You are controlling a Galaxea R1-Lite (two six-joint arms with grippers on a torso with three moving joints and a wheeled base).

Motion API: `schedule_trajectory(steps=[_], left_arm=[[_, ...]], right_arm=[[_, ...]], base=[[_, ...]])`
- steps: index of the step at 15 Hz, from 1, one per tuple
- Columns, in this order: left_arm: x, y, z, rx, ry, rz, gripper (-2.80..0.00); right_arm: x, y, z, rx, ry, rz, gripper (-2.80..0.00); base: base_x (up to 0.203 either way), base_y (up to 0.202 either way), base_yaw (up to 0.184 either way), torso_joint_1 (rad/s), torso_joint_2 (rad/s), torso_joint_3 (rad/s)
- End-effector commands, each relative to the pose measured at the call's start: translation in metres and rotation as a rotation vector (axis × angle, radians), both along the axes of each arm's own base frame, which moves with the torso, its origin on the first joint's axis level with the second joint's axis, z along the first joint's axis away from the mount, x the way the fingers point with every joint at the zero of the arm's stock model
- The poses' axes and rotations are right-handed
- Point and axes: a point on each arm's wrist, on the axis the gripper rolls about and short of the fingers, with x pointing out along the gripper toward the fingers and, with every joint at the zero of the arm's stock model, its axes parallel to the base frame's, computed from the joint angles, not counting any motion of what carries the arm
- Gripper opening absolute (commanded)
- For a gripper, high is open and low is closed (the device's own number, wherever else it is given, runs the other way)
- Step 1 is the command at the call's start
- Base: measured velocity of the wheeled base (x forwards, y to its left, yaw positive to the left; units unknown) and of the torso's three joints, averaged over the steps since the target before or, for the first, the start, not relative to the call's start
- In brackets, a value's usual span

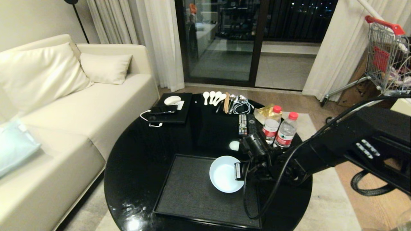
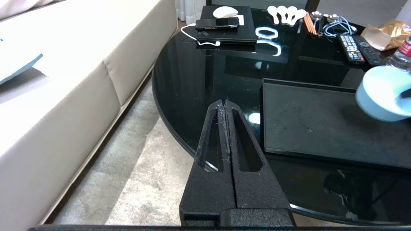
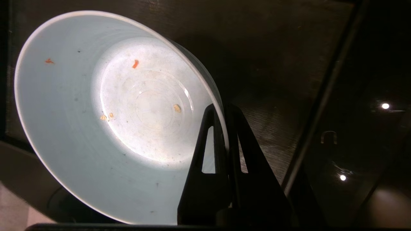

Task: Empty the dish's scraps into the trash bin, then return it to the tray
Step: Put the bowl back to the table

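The white bowl [image 1: 224, 175] sits mouth-up, slightly tilted, over the right part of the black tray [image 1: 189, 192] on the round glass table [image 1: 144, 154]; being round, it has no long axis; a few orange and pale crumbs [image 3: 135, 64] cling inside; the right gripper [image 1: 238, 171] pinches its right rim, one finger inside, one outside; the left gripper [image 2: 225, 106] hangs beside the table edge, jaws pressed together, empty.

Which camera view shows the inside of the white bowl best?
The right wrist view: the bowl fills it, only crumbs inside. The head view shows it smaller; the left wrist view only part of it.
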Motion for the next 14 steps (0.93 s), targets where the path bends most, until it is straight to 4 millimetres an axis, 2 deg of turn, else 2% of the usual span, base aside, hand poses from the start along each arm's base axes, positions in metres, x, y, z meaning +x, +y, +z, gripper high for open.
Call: schedule_trajectory(steps=[1,14], left_arm=[[0.0,0.0,0.0,-0.001,-0.001,0.001,-2.8],[0.0,0.0,0.0,-0.001,-0.001,-0.001,-2.8]], right_arm=[[-0.001,0.008,-0.019,-0.015,0.03,0.011,-2.8],[0.003,0.014,-0.046,-0.044,0.073,0.013,-2.8]], base=[[0.0,0.0,0.0,0.0,0.0,0.0],[0.0,0.0,0.0,0.0,0.0,0.0]])
